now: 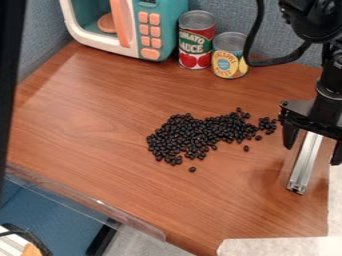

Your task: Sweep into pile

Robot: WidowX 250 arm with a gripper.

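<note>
Clearly, the gripper [312, 155] hangs unclenched near black beans [194, 134], a metal bar [305, 167] between its fingers.

small, glossy black beans [194, 135] lie on the brown wood-grain tabletop in one uneven, spread-out heap, densest and broadest at the left and thinning to a ragged tail at the upper right, where a little cluster sits at the very end. a few strays lie loose just off the lower edge, one below the broad part and others under the tail. to the right, apart from the beans, a straight, silvery slotted metal bar [305, 162] slants, its lower end toward the lower left.
</note>
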